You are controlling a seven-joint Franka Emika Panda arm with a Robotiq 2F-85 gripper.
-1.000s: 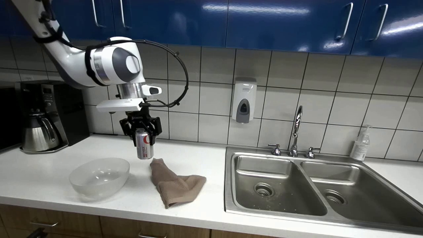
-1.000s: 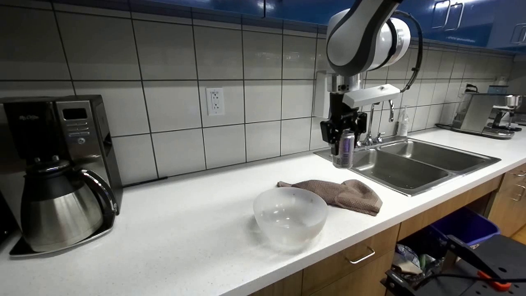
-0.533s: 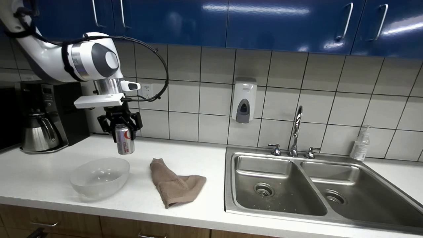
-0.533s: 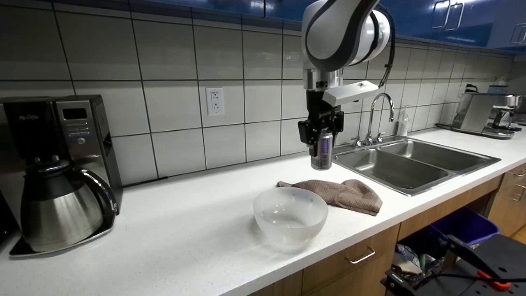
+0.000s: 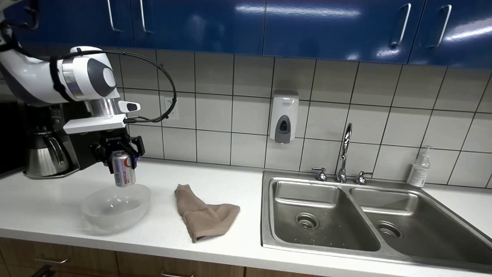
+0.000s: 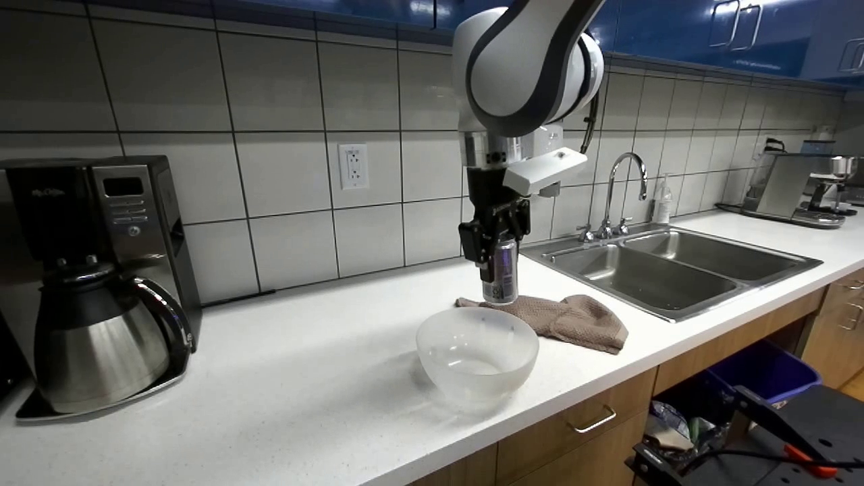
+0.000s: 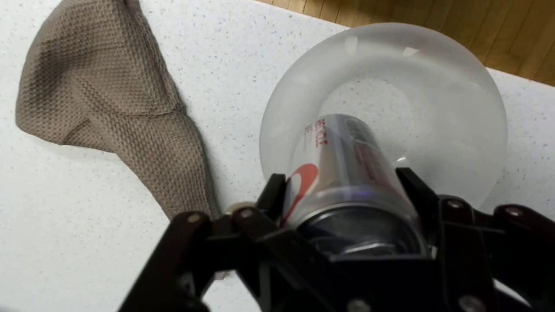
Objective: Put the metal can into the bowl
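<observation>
The metal can is silvery with red lettering. It hangs nearly upright, a little tilted, in my gripper, whose black fingers press on its two sides. The can also shows in an exterior view and in the wrist view. The bowl is wide, whitish and translucent, and stands on the counter with nothing in it. In both exterior views the can's lower end is above the bowl's far rim. In the wrist view the can covers part of the bowl, whose middle lies up and right of it.
A brown towel lies on the counter beside the bowl, and also shows in the wrist view. A double steel sink is beyond it. A coffee maker with a steel carafe stands at the other end. The counter's front edge is near the bowl.
My gripper has moved left in both exterior views with the can held, from above the towel side to the bowl. In the last half second it has also come lower. The bowl has not moved.
</observation>
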